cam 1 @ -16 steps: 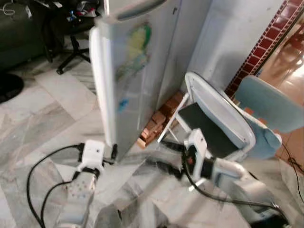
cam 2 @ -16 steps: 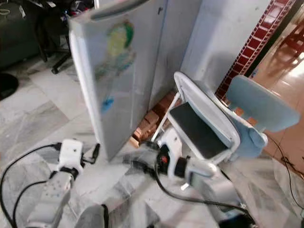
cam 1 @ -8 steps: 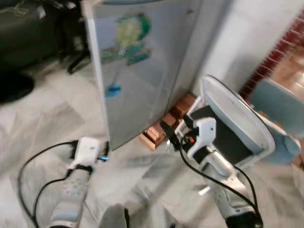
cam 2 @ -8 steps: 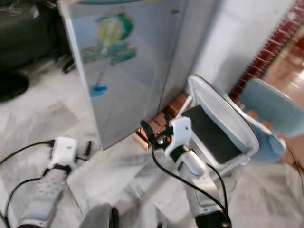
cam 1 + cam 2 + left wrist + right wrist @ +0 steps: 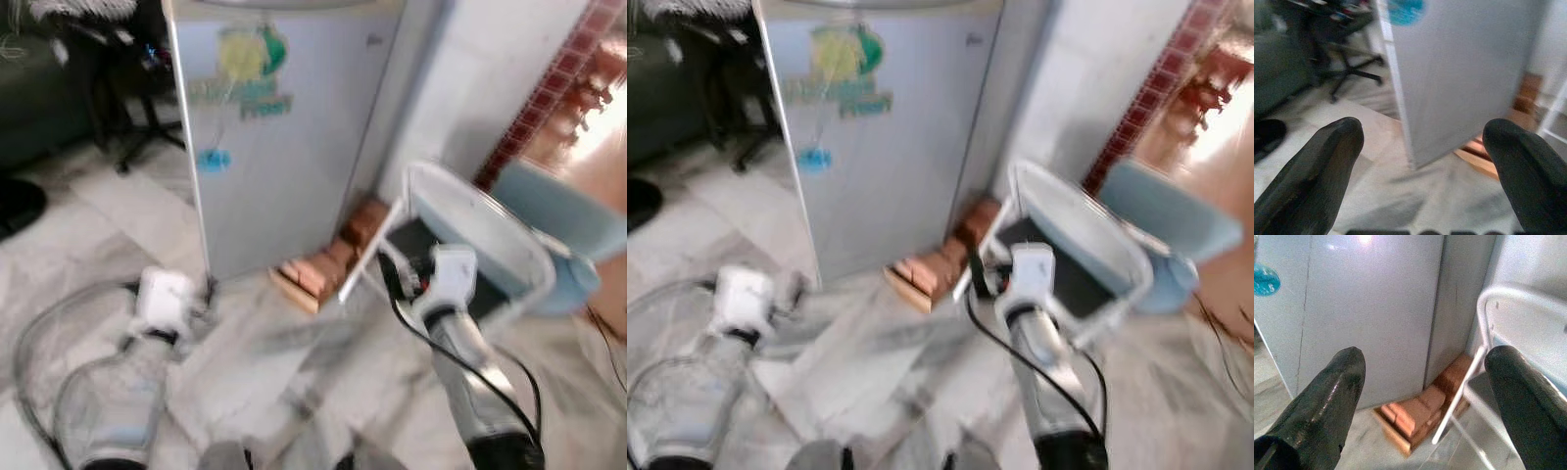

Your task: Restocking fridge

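Note:
A small grey fridge (image 5: 284, 147) stands ahead with its door partly open and stickers (image 5: 240, 69) on the front; it rests on reddish bricks (image 5: 318, 269). My left gripper (image 5: 1425, 161) is open and empty, held low in front of the fridge's left corner (image 5: 1400, 98). My right gripper (image 5: 1425, 396) is also open and empty, raised near the fridge's right side (image 5: 1459, 308) and the bricks (image 5: 1420, 416). The head views are blurred.
A white folding chair (image 5: 470, 245) with a dark seat leans right of the fridge, a light blue chair (image 5: 549, 215) behind it. A black office chair base (image 5: 137, 137) and a dark sofa (image 5: 39, 98) stand at left. Marble floor (image 5: 265, 352) lies before the fridge.
The fridge door has swung towards shut, so its front now faces me. My right arm has risen and reached forward toward the fridge's right side. The left arm stays low.

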Available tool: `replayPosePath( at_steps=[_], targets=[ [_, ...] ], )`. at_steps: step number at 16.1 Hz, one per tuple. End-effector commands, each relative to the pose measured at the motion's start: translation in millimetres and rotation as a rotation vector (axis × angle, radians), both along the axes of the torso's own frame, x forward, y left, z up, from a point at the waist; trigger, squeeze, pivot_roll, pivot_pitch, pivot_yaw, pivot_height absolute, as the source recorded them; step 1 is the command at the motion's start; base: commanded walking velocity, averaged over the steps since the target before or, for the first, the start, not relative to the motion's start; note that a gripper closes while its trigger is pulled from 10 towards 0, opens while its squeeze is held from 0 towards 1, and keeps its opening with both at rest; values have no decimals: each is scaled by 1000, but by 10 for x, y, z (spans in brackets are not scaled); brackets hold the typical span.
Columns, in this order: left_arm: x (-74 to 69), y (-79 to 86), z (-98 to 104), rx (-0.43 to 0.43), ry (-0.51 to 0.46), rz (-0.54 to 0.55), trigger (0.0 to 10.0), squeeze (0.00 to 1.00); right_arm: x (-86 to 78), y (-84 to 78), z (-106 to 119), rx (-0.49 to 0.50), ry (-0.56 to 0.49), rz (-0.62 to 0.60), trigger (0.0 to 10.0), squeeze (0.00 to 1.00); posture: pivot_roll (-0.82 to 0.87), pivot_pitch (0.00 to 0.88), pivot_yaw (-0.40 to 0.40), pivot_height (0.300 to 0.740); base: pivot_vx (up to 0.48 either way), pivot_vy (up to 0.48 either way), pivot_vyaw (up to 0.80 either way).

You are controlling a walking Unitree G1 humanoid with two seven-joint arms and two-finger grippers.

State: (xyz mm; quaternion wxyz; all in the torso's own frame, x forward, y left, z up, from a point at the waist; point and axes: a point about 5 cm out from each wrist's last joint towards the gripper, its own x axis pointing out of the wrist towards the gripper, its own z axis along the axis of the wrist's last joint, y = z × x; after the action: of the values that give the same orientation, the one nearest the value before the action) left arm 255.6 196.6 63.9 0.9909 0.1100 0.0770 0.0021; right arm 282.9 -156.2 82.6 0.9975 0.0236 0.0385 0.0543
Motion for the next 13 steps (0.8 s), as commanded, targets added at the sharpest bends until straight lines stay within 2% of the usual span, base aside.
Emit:
replayPosePath(
  at_steps=[1,2,3,5,7,13],
  targets=[
    [-14,-59,33,-36,-9,-14,10000,0,-14,-135,-27,-20,2,-38,10000,0,121,58,-69,740,0,480,0],
    [-37,-39,51,-67,-17,-6,10000,0,-35,-179,-22,0,-11,-101,10000,0,121,58,-69,740,0,480,0],
    [-68,-30,59,-82,-23,-6,10000,0,-62,-220,-48,-27,3,-130,10000,0,119,57,-69,740,0,480,0],
    [-88,-18,47,-90,-29,32,10000,0,-131,-211,-57,49,4,-126,10000,0,114,51,-68,740,0,480,0],
    [-77,-45,55,-92,-31,31,10000,0,-150,-208,-28,49,-15,-134,10000,0,114,51,-68,740,0,480,0],
    [14,-90,72,-101,-26,-7,10000,0,-151,-260,-19,44,-20,-154,10000,0,86,51,-36,740,0,480,-767]
  ],
)
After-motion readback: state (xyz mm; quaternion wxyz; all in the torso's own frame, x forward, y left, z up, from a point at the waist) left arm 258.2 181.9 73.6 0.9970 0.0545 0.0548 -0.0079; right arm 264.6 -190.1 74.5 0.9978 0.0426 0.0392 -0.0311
